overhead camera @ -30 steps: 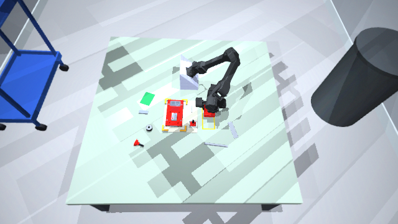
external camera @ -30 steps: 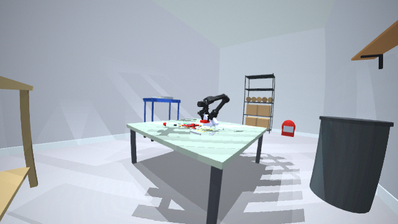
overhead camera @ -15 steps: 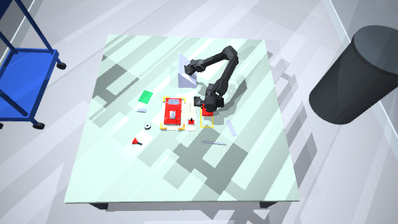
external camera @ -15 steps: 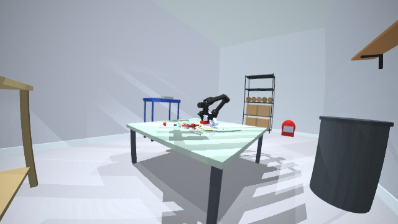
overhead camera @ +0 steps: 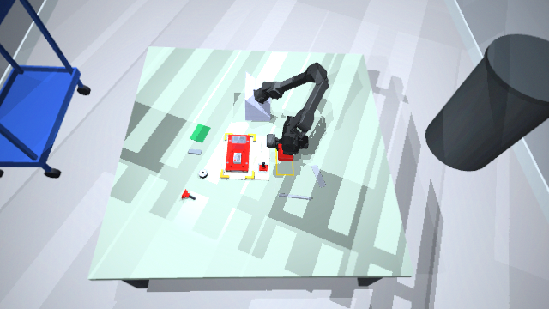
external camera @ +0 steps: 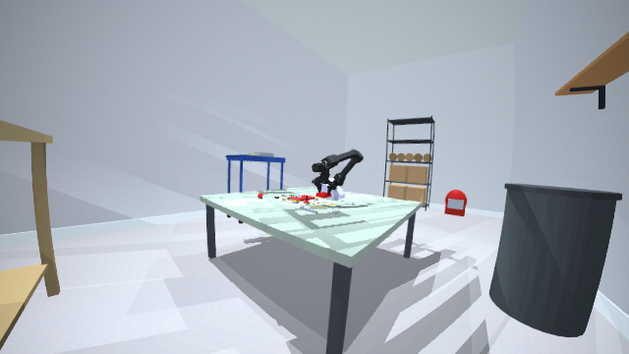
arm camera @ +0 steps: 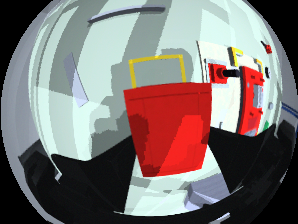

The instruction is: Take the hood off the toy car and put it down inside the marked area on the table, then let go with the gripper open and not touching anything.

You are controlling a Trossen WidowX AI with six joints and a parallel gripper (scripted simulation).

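Note:
My gripper [overhead camera: 288, 148] [arm camera: 171, 134] is shut on the red hood [overhead camera: 285, 156] [external camera: 322, 195] [arm camera: 167, 120], with a black finger at each side of it in the wrist view. The hood hangs over the near part of the marked area, a yellow outline [overhead camera: 285, 175] [arm camera: 157, 57]; its far part shows beyond the hood, and the hood hides the rest. The gap between hood and table is too small to judge. The red toy car [overhead camera: 232, 150] [arm camera: 247, 90] lies left of the hood in the top view, between yellow corner brackets.
A small red part with a black knob [overhead camera: 263, 169] [arm camera: 218, 74] stands between car and outline. Grey strips [overhead camera: 296, 196] [overhead camera: 318, 176] lie in front and to the right. A pale wedge-shaped block [overhead camera: 256, 112] stands behind. A green patch [overhead camera: 200, 133] and a wheel [overhead camera: 202, 173] lie left.

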